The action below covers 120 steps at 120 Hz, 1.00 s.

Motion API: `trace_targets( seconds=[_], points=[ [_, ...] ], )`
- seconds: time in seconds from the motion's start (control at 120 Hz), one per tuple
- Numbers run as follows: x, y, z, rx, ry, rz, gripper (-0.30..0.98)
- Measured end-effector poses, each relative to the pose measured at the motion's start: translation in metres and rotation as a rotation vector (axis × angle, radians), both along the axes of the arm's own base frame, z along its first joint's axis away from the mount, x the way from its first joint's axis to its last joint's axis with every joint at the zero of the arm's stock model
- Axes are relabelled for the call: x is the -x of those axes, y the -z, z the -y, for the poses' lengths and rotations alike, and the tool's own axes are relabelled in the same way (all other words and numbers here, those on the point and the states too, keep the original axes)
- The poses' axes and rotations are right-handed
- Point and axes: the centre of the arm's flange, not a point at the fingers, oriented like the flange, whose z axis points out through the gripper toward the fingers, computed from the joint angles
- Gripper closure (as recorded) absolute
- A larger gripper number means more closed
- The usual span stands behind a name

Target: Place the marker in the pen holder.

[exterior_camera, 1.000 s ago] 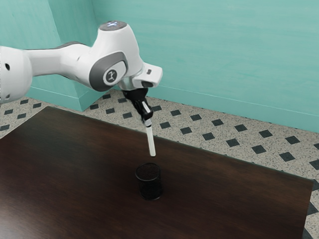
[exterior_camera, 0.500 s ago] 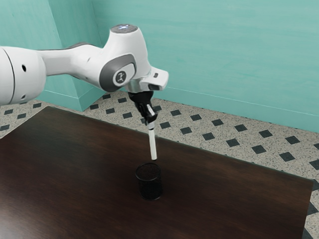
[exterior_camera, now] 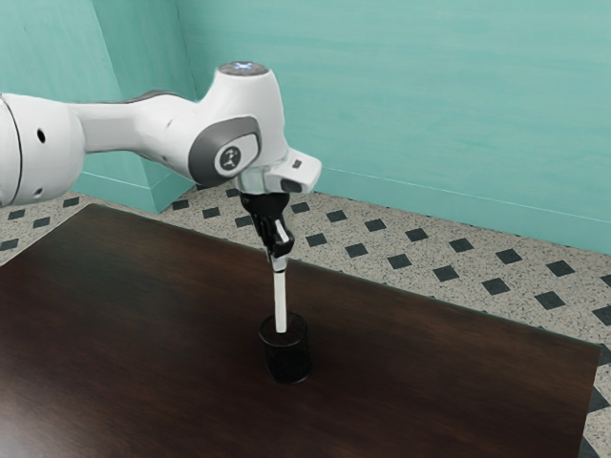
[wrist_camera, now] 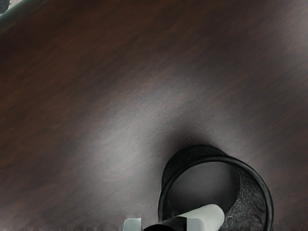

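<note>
Teal walls (exterior_camera: 401, 105) and a diamond-patterned floor (exterior_camera: 391, 237) lie beyond the dark worktop (exterior_camera: 430, 382). I have the fingers of my gripper (exterior_camera: 278, 260) clamped on the marker (exterior_camera: 280, 303) near its upper end. Through the wrist view I look down inside the pen holder (exterior_camera: 288, 364); the exterior view gives me the marker's length instead. Its long axis runs nearly upright, free end down at the holder's mouth; how deep, I can't tell. The holder stands inward from the worktop's long edge beside the floor.
</note>
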Motion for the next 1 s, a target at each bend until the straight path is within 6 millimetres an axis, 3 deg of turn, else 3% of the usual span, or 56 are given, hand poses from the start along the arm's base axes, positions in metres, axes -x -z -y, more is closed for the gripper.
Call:
trace_targets(
  seconds=[0.267,0.475,0.6,0.658,0.717,0.792,0.933,1.0],
  points=[
    [-0.009,0.023,0.005,-0.012,0.008,0.006,0.78],
    [-0.008,0.022,0.01,0.01,0.018,0.01,0.36],
    [-0.009,0.015,0.01,0.02,0.024,0.021,0.21],
    [-0.008,0.002,0.007,0.029,0.024,0.038,0.16],
    [-0.006,-0.021,-0.008,0.045,0.004,0.061,0.13],
    [-0.001,-0.055,-0.05,0.067,-0.064,0.087,0.1],
    [0.001,-0.076,-0.113,0.072,-0.179,0.09,0.06],
    [-0.005,-0.104,-0.132,0.072,-0.216,0.12,0.05]
  ],
)
